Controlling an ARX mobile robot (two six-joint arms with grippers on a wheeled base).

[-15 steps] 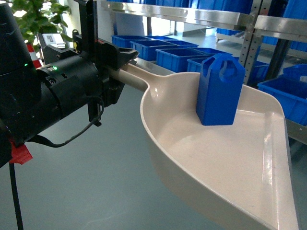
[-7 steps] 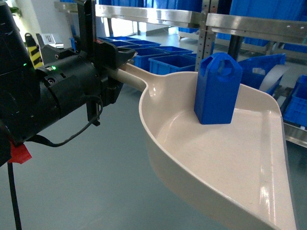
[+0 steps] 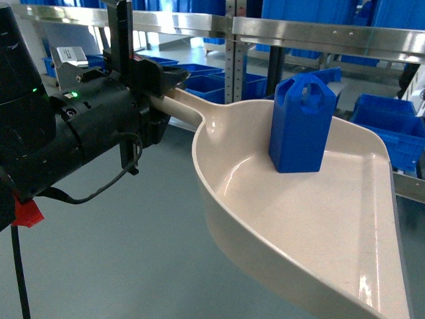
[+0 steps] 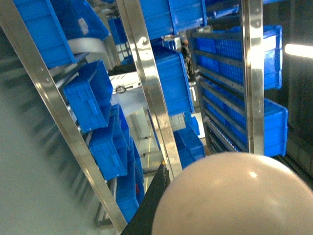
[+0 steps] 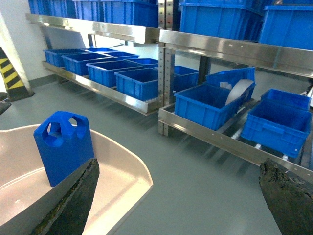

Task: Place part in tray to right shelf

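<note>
Head view: steel shelving (image 3: 312, 30) with perforated uprights runs across the background, its low level lined with blue crates (image 3: 388, 126) above a grey-green floor (image 3: 99, 252). In front of it the cream tray (image 3: 299, 246) fills the lower right, held level in the air with its flat lip toward the right and its long handle running up-left into the left gripper (image 3: 156, 90). That gripper's black jaws are pinched on the handle. The part (image 3: 302, 123) stands upright inside the tray, on its floor toward the far wall, handle hole at the top.

Left wrist view shows the rounded cream end of the tray's handle (image 4: 234, 196) close to the lens, with tilted rack rails and crates behind.

Right wrist view shows the right gripper (image 5: 178, 198) with its two dark fingers (image 5: 73, 198) spread wide and nothing between them; the left finger overlaps the tray's rim, and the part (image 5: 63, 147) sits just behind it.
</note>
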